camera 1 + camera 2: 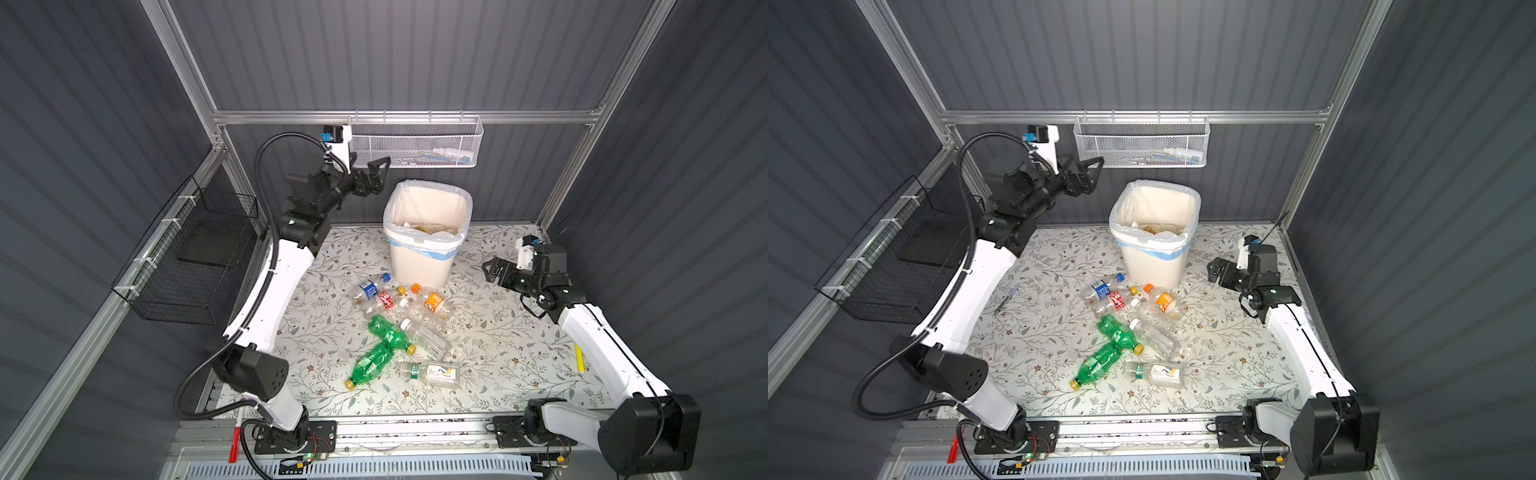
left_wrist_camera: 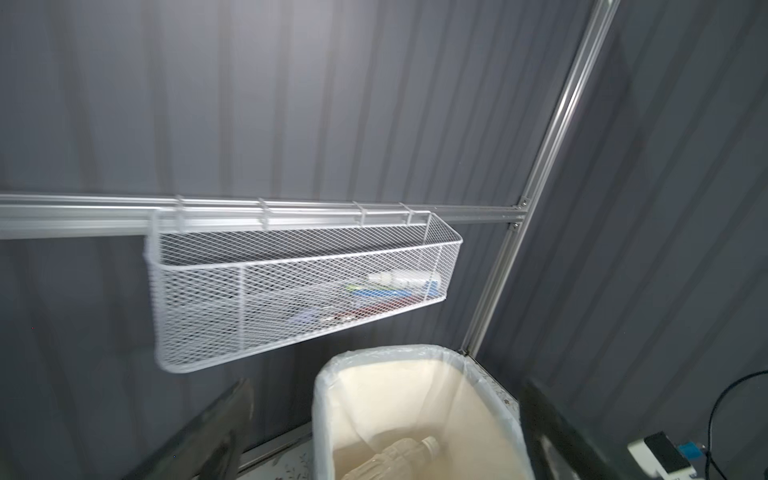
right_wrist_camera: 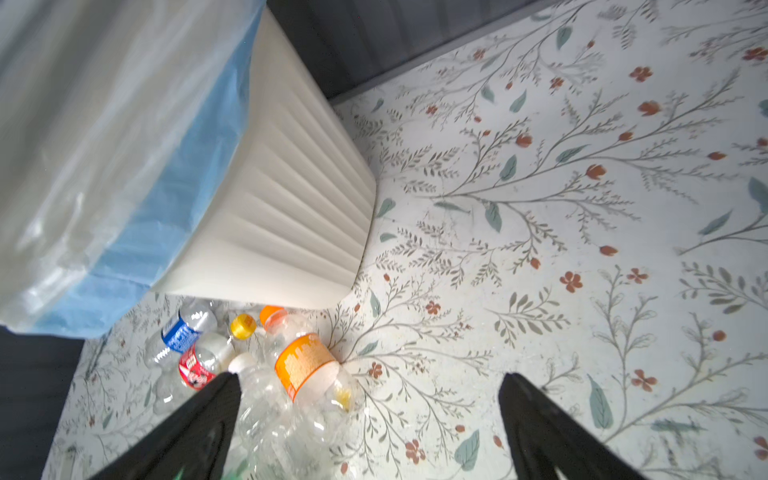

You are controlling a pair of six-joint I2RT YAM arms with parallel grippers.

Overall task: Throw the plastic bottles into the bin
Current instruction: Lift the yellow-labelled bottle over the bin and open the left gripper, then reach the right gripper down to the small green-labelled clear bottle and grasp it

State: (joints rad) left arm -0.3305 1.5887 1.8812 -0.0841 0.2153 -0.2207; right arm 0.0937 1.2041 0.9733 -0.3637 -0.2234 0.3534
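The cream-white bin (image 1: 419, 266) (image 1: 1152, 266) stands at the back of the floral table. A clear bottle (image 2: 399, 457) lies inside it. My left gripper (image 1: 384, 174) (image 2: 386, 415) hangs open and empty, high up beside the bin's left rim (image 2: 328, 374). Several plastic bottles lie in a pile in front of the bin, among them a blue-labelled one (image 1: 368, 289), an orange-labelled one (image 1: 434, 301) (image 3: 305, 365) and two green ones (image 1: 386, 332) (image 1: 370, 363). My right gripper (image 1: 490, 270) (image 3: 370, 378) is open and empty, low to the right of the bin and pointing at the pile.
A white mesh basket (image 1: 415, 143) hangs on the back rail above the bin. On the left wall hangs a black wire basket (image 1: 195, 257). A yellow pen (image 1: 579, 357) lies by the right arm, and a red marker (image 1: 235, 442) lies at the front left.
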